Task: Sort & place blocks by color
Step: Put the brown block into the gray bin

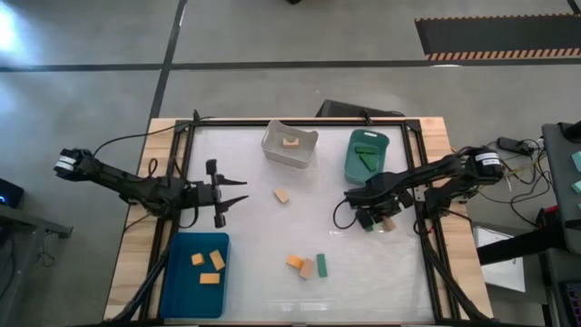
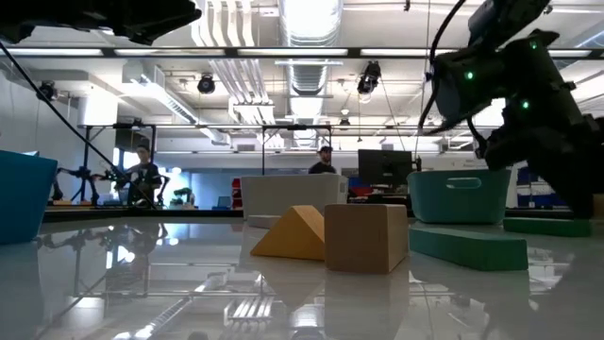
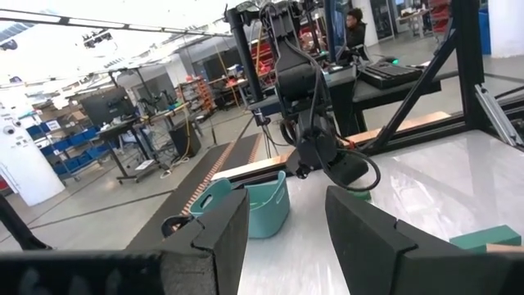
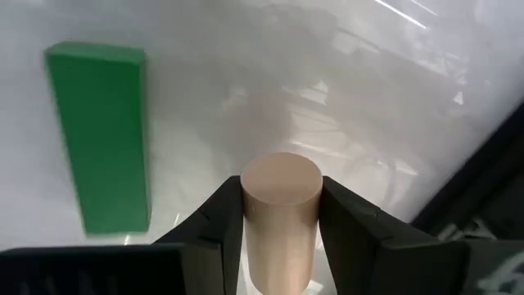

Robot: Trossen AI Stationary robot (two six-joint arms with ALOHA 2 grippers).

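At the table's right edge | right gripper (image 4: pixel 282 215) clasps tan cylinder (image 4: pixel 281 209) | lift straight, carry to clear bin (image 1: pixel 290 145) | left gripper (image 1: pixel 238 202) waits, parted.

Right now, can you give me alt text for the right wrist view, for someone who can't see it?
The right gripper has its two dark fingers closed on a pale wooden cylinder, its round end facing the camera. Below it is the glossy white table, with a green bar lying flat off to one side, apart from the gripper.

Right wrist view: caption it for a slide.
Right gripper closes on a tan wooden cylinder beside a green bar.
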